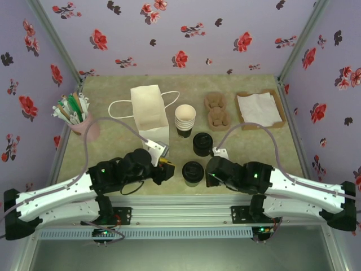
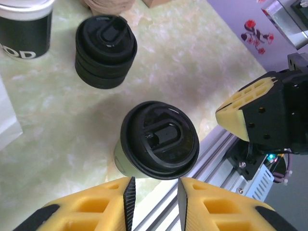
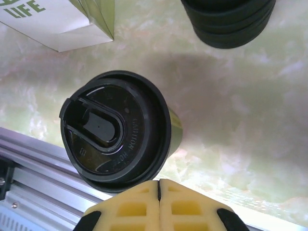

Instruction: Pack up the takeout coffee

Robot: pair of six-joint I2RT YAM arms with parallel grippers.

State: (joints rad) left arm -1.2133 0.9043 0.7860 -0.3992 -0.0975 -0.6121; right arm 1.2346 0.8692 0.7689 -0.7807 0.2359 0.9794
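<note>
now the takeout coffee (image 1: 193, 172) stands upright, lid on. just left of it the left gripper (image 2: 155, 192) holds its jaws slightly parted with nothing between them; just right of it the right gripper (image 3: 159, 185) is clenched on nothing. beyond the coffee sits a stack of black lids (image 1: 202, 144), farther off nested cups (image 1: 185, 119) and a white bag (image 1: 149, 113)

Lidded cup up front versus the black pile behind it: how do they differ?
The takeout coffee is one lid seated on a cup, whose wall shows beneath it. The lid stack is several nested lids with no cup under them. The coffee stands at the front edge of the table, while the stack sits farther back. Both are round, black and upright, with the same raised sip tab.
</note>
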